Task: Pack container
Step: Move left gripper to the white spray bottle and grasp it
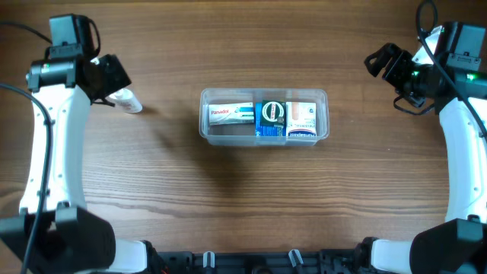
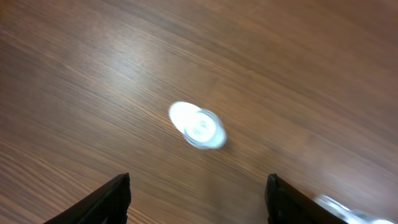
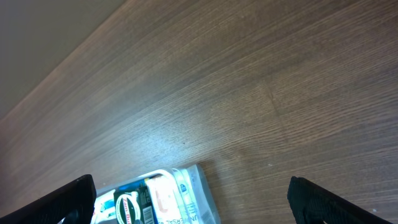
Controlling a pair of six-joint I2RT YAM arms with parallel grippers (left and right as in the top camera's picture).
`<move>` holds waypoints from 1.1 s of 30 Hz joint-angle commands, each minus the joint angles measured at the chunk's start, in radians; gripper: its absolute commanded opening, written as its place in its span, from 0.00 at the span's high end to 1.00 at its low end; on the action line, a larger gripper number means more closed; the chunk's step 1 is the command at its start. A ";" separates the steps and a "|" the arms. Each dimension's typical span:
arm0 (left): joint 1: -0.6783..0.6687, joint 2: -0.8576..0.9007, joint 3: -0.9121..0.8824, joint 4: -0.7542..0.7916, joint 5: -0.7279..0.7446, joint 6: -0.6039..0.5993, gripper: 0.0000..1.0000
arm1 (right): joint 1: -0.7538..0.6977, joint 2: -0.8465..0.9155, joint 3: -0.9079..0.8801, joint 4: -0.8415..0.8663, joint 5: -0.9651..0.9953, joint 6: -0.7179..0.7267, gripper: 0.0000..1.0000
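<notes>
Midway across the bench (image 1: 243, 205), a little toward its far edge, sits the clear plastic container (image 1: 325, 114), its long side running parallel to the far edge. Three small boxes lie in it side by side: a white Panadol box (image 1: 230, 113) at the left end, a dark blue box with a round emblem (image 1: 272, 114) in the middle, and a white box with a blue strip (image 1: 302, 116) at the right end. A dark grey patch shows below the Panadol box, but what it is cannot be told. Toward the far left corner, well apart from the container, the left gripper (image 2: 198, 180) hangs over a small white bottle; in the left wrist view the bottle is blurred and seen from above, standing on the wood between the two fingers (image 2: 112, 199), which are spread wide and touch nothing. Toward the far right corner, the right gripper (image 3: 191, 182) is raised above bare wood, its fingers (image 3: 68, 199) also spread wide with nothing between them. In the right wrist view the right end of the container shows at the lower edge, nearer the left finger.
</notes>
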 commanded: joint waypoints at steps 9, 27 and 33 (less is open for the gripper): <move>0.019 0.193 0.006 0.095 -0.006 0.090 0.30 | 0.000 -0.024 0.002 0.004 -0.016 0.006 0.00; 0.019 0.203 0.005 0.088 0.028 0.127 0.76 | 0.000 -0.024 0.002 0.005 -0.016 0.006 0.00; 0.019 0.203 0.005 0.051 0.028 0.203 0.85 | 0.000 -0.024 0.001 0.005 -0.016 0.006 0.00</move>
